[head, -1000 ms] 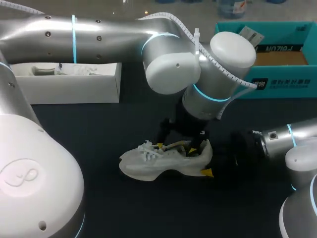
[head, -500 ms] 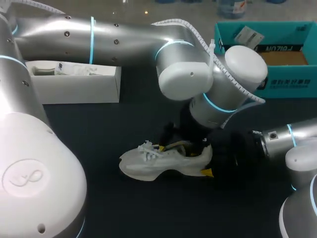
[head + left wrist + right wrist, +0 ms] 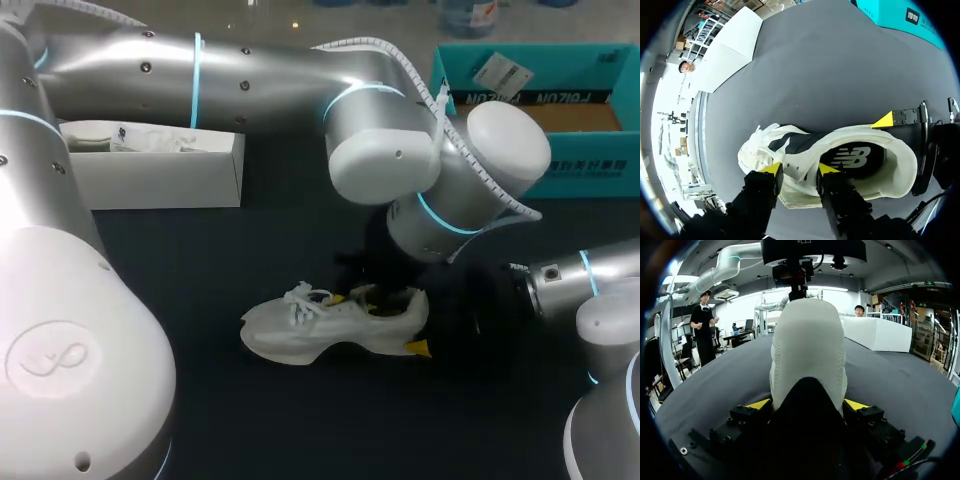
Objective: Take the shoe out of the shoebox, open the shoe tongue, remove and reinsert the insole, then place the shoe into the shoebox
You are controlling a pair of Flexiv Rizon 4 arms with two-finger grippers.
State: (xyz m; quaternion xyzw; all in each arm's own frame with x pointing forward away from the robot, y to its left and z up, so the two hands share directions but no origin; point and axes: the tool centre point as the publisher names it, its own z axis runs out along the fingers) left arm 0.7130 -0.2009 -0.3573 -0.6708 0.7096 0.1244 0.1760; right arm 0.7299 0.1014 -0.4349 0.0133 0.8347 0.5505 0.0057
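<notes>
Swing of left arm [image 3: 250, 75] toward right along upper frame; shoe [image 3: 330, 322] unmoved, lower middle on table [image 3: 200, 270]; right tool [image 3: 807, 404] clamped on its heel; left tool [image 3: 800, 169] at its opening, grip hard to tell. Tongue step probably under way.

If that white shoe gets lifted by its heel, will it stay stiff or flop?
Likely light; the shoe looks thin-walled. Its thick sole should keep it stiff, but the soft heel collar may buckle in the right tool.
</notes>
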